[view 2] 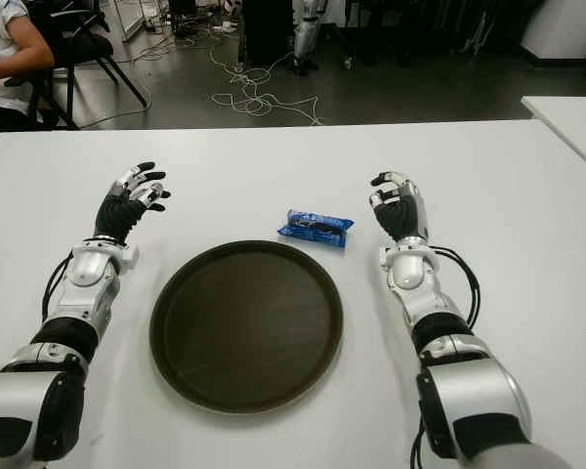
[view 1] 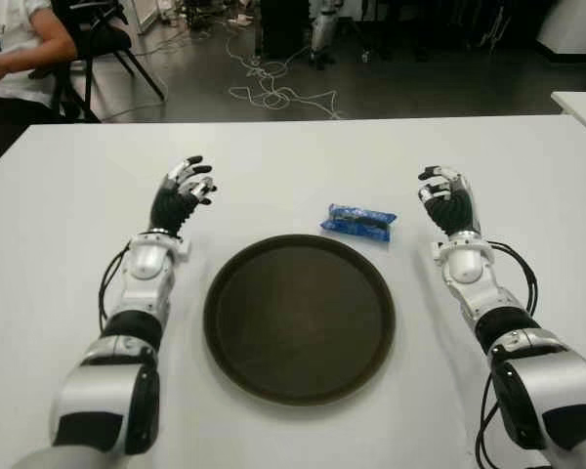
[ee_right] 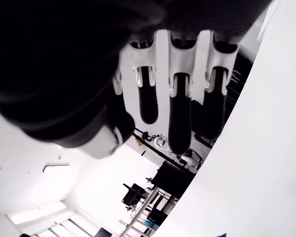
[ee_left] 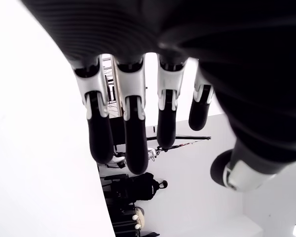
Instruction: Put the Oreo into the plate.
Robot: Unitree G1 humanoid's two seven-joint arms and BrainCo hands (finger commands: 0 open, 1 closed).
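Observation:
A blue Oreo packet [view 1: 358,222] lies on the white table [view 1: 293,156], just beyond the far right rim of the round dark plate [view 1: 299,318]. The plate holds nothing. My right hand [view 1: 445,197] is to the right of the packet, a short gap away, with fingers relaxed and nothing in them. My left hand [view 1: 186,186] shows to the left of the plate's far edge, fingers spread and holding nothing. Both wrist views show extended fingers [ee_left: 133,133] [ee_right: 180,118] with no object between them.
A seated person [view 1: 10,49] is at the far left beyond the table, beside a black chair [view 1: 98,39]. Cables [view 1: 273,88] lie on the floor behind the table. Another white table's corner [view 1: 581,103] is at the right.

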